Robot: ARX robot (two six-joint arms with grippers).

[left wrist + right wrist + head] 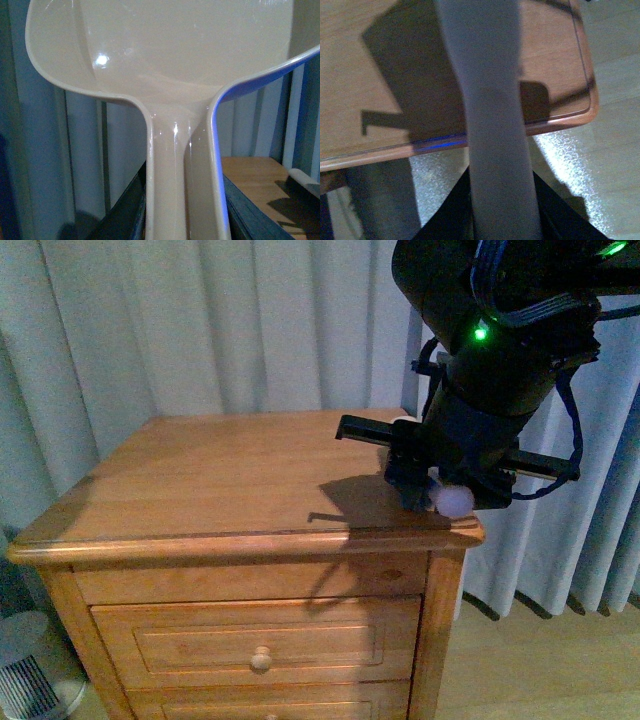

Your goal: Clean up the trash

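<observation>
**rigwatcher:** where r u at w/ the trash cleanup? what's holding what?

**op_remote:** Sweep step imo, nothing's in the pan yet. Left jaws are clenched on the dustpan (175, 50) handle. The pan's up by the curtain (40, 150), off to the side of the desk (220, 470), not against its edge. Right jaws are gripping a grey handle (490, 125), prob a brush, but I can't see the head. Small white blob at the desk's front right corner, right by the lip, tucked under the right arm (500, 350) = end of that handle, not trash. Fairly sure that's it, bit blurry tho.

**rigwatcher:** next?

**op_remote:** I need the pan's lip snug under the desk edge first, then a short push w/ the brush to send any trash off the desk into the pan. If the pan's not there, it drops to the floor. Left arm's out of the front cam, so I'd be lining up off the wrist cam only.
</observation>
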